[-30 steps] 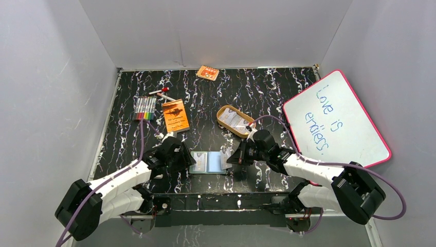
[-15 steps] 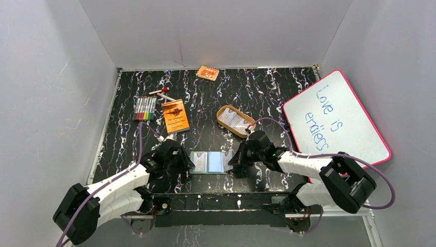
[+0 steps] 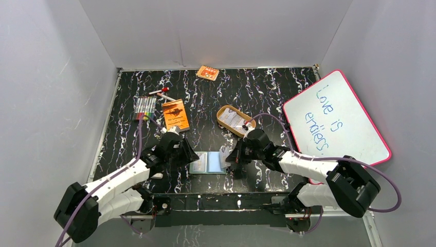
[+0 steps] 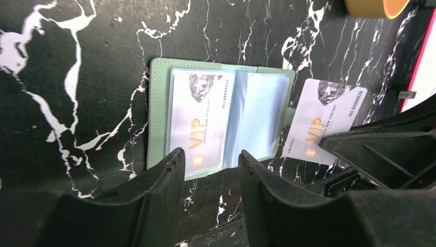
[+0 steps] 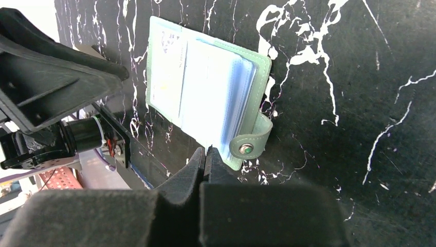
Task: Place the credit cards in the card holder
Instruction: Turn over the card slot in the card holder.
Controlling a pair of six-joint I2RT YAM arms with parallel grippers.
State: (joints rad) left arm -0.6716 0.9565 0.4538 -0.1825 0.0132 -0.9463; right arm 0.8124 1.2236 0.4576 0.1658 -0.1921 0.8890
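Observation:
The sage-green card holder point(image 3: 207, 162) lies open on the black marbled table between my two grippers. In the left wrist view the card holder point(image 4: 257, 116) has one credit card point(image 4: 198, 121) in its left clear sleeve. A second credit card point(image 4: 324, 121) sits at its right edge, over the snap tab. My right gripper point(image 5: 206, 154) is shut on that card's corner, right beside the tab point(image 5: 248, 149). My left gripper point(image 4: 211, 159) is open and empty, just above the holder's near-left edge.
A tan oval tray point(image 3: 224, 122) with pale cards in it stands just behind the right gripper. An orange booklet point(image 3: 175, 116), a marker set point(image 3: 145, 108) and a pen lie at the back left. A small orange packet point(image 3: 207, 72) is at the back. A pink-rimmed whiteboard point(image 3: 334, 118) leans at the right.
My left gripper has drawn slightly back and away from the holder's left edge. My right gripper has stayed about where it was with the card at the holder's right edge.

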